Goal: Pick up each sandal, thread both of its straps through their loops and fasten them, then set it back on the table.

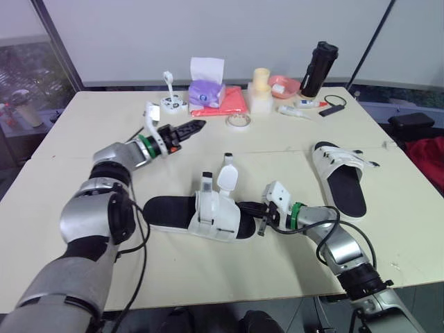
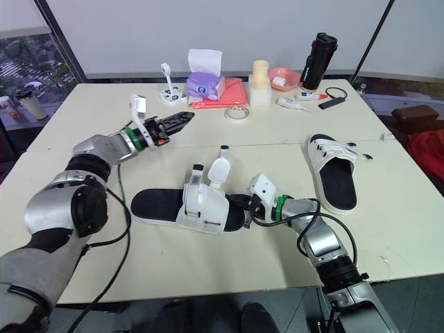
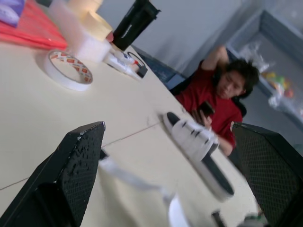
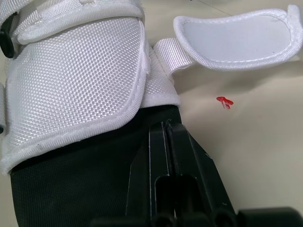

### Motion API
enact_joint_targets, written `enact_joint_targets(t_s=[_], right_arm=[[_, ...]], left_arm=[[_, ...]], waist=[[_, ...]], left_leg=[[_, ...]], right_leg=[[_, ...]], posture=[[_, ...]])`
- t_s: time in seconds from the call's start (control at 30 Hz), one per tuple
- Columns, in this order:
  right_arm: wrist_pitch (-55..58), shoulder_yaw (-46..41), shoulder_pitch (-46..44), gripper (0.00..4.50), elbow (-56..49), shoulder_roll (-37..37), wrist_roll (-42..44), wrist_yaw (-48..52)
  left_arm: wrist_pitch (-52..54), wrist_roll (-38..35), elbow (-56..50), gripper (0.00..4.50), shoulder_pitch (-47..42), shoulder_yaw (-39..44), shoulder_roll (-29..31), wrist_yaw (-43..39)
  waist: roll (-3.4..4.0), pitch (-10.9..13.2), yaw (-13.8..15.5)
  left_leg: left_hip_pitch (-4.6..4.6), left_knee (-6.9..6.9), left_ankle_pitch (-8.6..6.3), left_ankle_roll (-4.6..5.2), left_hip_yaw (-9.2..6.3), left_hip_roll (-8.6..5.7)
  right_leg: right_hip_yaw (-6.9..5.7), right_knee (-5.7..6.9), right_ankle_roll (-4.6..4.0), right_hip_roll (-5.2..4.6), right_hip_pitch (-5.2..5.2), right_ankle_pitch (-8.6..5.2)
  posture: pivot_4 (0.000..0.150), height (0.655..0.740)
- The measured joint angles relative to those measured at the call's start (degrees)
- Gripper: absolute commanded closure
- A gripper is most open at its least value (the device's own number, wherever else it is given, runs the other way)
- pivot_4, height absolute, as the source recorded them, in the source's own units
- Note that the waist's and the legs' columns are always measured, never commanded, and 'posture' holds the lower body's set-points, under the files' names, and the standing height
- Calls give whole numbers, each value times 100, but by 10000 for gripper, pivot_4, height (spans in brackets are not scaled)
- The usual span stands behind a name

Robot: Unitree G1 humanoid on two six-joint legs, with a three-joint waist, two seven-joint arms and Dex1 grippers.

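White sandal (image 1: 208,211) lies on the table (image 1: 90,118), straps (image 1: 227,177) unfastened. Right claw (image 1: 259,211), pressed together, touches its black sole (image 4: 71,184); left claw (image 1: 189,127) hovers spread, well apart. Grip the sole edge firmly; keep straps free for threading.

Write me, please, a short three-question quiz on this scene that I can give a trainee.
1. True or false: the left end effector and the right end effector are both open.
2. On the near sandal, the straps are: A. fastened flat; B. loose, flaps standing up; C. missing.
3. How many sandals lie on the table?
Key: 1. False: the left is open, the right shut. 2. B. 3. Two, counting the far sandal.
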Motion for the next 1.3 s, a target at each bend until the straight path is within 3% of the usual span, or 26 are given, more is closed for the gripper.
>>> enact_joint_targets(t_s=[0.17,0.5,0.77,0.93,1.07,1.27,1.3], right_arm=[[0,5,15,45000,-12,58,0,-57],[0,1,89,45000,-75,74,0,-173],[0,-2,108,45000,-77,96,0,-217],[0,-3,116,45000,-82,106,0,-235],[6,-3,151,45000,-122,130,0,-278],[37,-6,216,45000,-208,131,0,-340],[43,-5,223,45000,-220,131,0,-350]], left_arm=[[623,37,75,729,-21,-24,-469,486],[1734,313,-19,729,-9,-431,-568,250],[1927,342,-33,729,2,-527,-773,148],[1400,294,31,729,80,-274,-1113,493],[554,273,86,13899,194,-7,-1309,897],[345,199,111,44693,207,154,-1313,730],[351,199,111,44693,207,153,-1312,674]], waist=[[0,0,-44],[0,0,-43],[0,-1,-44],[0,-2,-44],[-1,-4,-47],[-1,-4,-43],[-1,-4,-42]], left_leg=[[-2,-1,1,-1,1,0],[-2,-1,3,-5,0,-4],[0,-1,4,-6,0,-4],[0,0,4,-7,0,-3],[1,0,4,-7,1,-2],[0,0,4,-7,1,-4],[0,0,4,-7,1,-5]], right_leg=[[0,3,0,1,-4,0],[-1,3,0,1,-2,0],[-1,4,0,0,0,0],[-1,4,0,-1,1,0],[0,5,1,-2,0,0],[-1,5,0,0,0,0],[-1,5,0,0,0,0]], posture=[[1500,7400],[1500,7400],[1500,7400],[1500,7400],[1500,7400],[1500,7400],[1500,7400]])
